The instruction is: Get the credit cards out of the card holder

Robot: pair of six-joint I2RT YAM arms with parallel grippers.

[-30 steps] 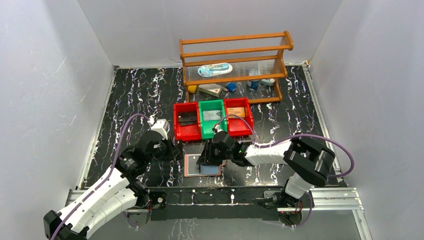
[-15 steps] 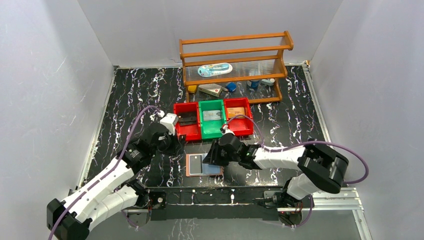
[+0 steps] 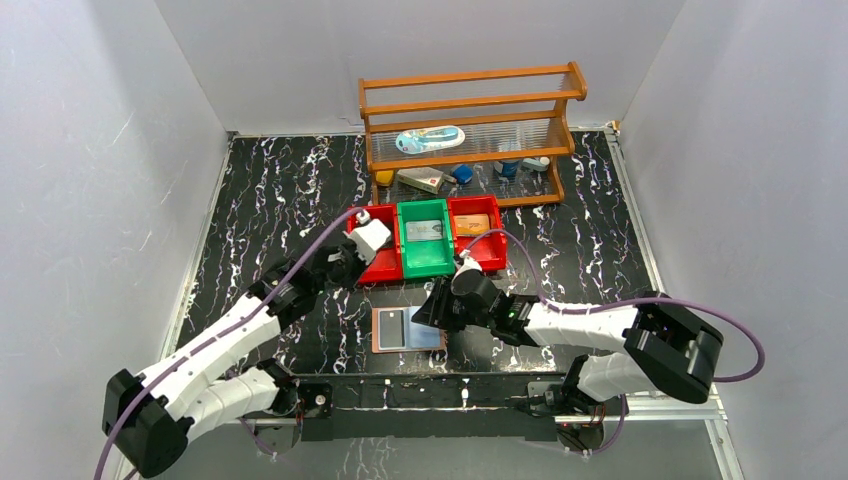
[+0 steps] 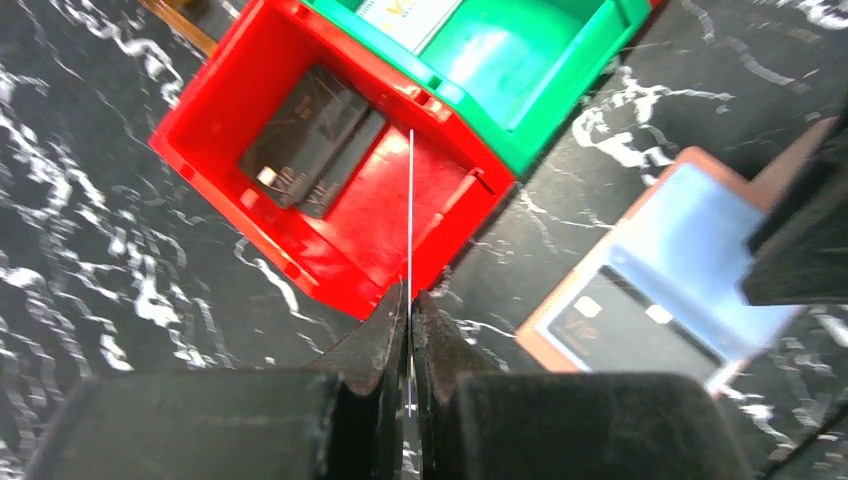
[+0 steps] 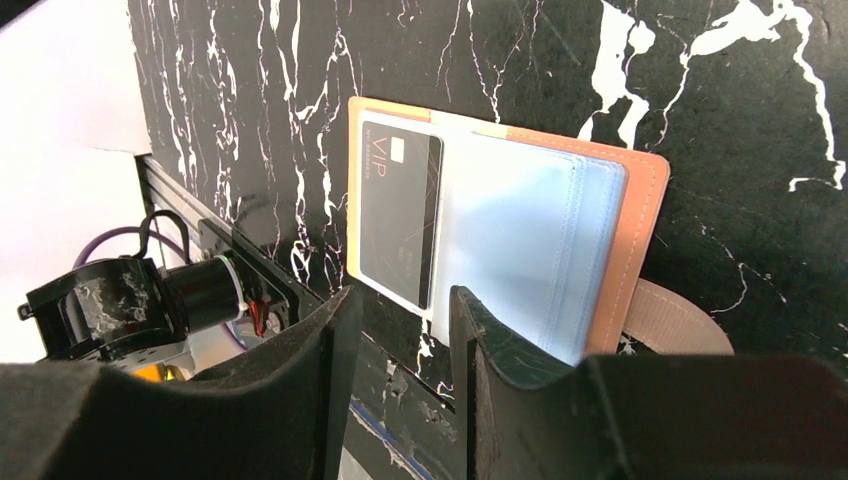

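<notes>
At the left of the overhead view, the left arm is stretching up to the row of bins. Its wrist camera shows the left gripper (image 4: 410, 300) pinching a thin card (image 4: 410, 200) edge-on, with the jaws almost closed on it. Only a white line is showing, so the colour cannot be told. The card is hanging over the near wall of the left red bin (image 4: 290, 245), where black cards (image 4: 305, 140) are lying flat.

Just to the right, the green bin (image 3: 425, 258) is holding a grey card (image 3: 425, 231), and the right red bin (image 3: 492, 250) is holding an orange card (image 3: 477, 224). Below the bins, at lower centre, the wallet (image 5: 645, 200) is lying open on the black marbled table (image 3: 280, 180). A black VIP card (image 5: 398, 210) is sitting in its left clear sleeve.

The right gripper (image 5: 400, 330) is hovering over the wallet's lower edge in its wrist view, its fingers a narrow gap apart and gripping nothing visible. A wooden rack (image 3: 465, 95) is standing at upper centre.
</notes>
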